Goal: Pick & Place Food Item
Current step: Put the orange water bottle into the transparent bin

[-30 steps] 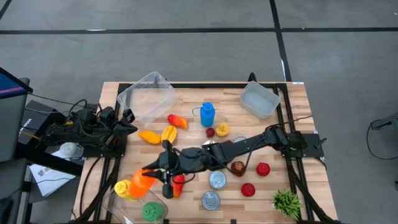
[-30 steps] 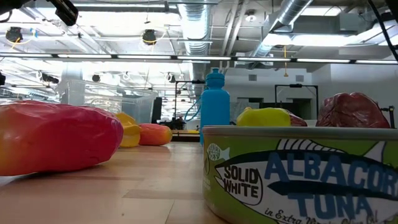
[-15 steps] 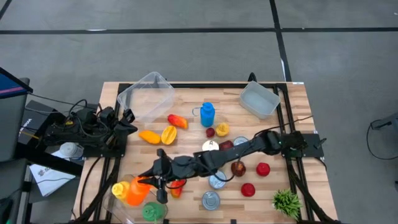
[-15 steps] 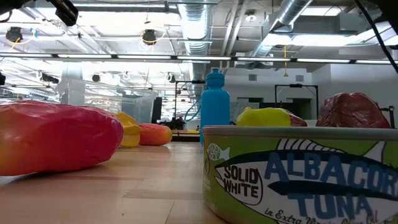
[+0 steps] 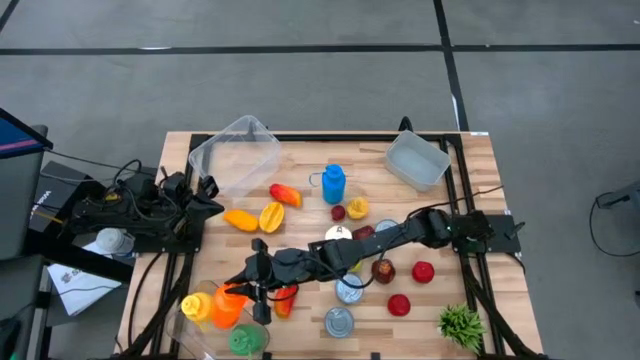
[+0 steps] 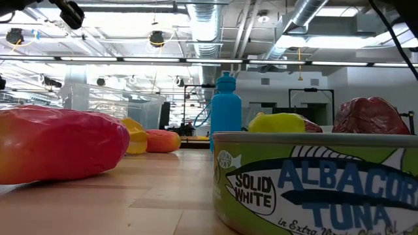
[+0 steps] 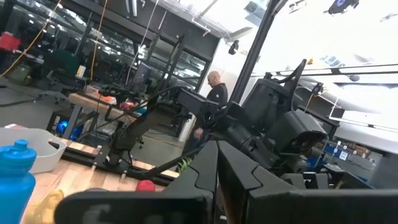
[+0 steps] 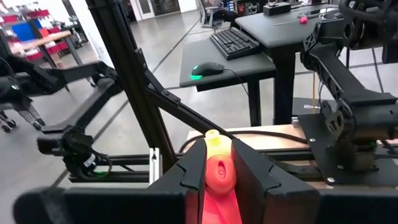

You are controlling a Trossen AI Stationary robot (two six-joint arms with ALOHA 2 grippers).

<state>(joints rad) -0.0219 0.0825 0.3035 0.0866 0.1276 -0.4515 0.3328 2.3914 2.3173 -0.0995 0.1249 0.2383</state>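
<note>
My right gripper (image 5: 243, 292) reaches across the table to its near left part and is shut on an orange-red toy food item. The item sticks out over a clear tub (image 5: 190, 330) at the near left corner, which holds a green thing (image 5: 245, 340). In the right wrist view the item (image 8: 219, 177) sits between the two dark fingers, a separate yellow bottle behind it. My left gripper (image 7: 217, 183) waits, shut, at the table's left edge (image 5: 195, 205). The low view shows no gripper. My right gripper pinches the orange-red item by its narrow top end between the two fingers (image 8: 191, 171). The fingers come roughly level from the table's right and lie along the item. The yellow bottle is past the fingertips toward the table's left; whether anything supports the orange-red item does not show.
A red item (image 5: 285, 298) lies right beside the gripper. Two cans (image 5: 349, 290) (image 5: 339, 322), red fruits (image 5: 422, 271), a blue bottle (image 5: 333, 183), yellow and orange pieces (image 5: 271, 215), a green plant (image 5: 460, 325) and two clear tubs (image 5: 235, 155) (image 5: 417, 160) crowd the table.
My right gripper has carried the orange-red item a little toward the table's left and near edges, out over the clear tub, staying shut on it. The left arm has kept still.
</note>
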